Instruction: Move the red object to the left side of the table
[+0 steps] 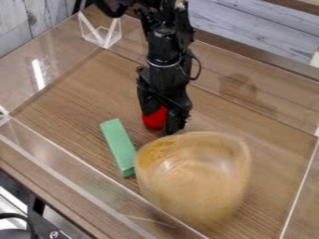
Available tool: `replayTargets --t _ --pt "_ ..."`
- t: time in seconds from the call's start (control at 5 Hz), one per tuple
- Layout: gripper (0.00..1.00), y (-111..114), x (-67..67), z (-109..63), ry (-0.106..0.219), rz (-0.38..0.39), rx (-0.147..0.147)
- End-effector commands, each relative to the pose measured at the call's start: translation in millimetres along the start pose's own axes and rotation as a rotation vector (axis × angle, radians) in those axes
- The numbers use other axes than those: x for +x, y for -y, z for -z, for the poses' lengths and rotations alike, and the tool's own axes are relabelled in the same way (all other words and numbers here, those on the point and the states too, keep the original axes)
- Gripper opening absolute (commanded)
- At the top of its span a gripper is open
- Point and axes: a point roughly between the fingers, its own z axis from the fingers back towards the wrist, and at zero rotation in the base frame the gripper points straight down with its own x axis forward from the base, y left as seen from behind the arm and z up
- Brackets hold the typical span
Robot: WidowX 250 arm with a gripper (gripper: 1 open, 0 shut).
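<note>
Grasp step | green block [118,147] lies left on the counter [75,93], untouched | my gripper [163,117] points down, jaws spread astride the red object [153,118] at mid-counter; I'd centre, close gently, lift clear | wooden bowl [193,177] near right looks tipped and blurred, nothing visible inside; jaws may have knocked it.

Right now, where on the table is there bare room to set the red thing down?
Free: the table's left stretch, from the green block out to the acrylic wall; also the far right behind the wooden bowl. Crowded: centre, with tool, red strawberry toy, block and blurred bowl bunched together.
</note>
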Motion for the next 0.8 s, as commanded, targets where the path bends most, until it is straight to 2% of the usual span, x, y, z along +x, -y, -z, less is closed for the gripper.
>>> replayTargets --t 0.0,0.2,0.6 --pt "1.00 2.8 15.2 -11.0 0.042 0.076 0.005" --pt "0.00 1.7 23.4 -13.6 0.040 0.122 0.001" --pt "0.00 -23.4 14.1 -4.5 0.026 0.098 -0.026"
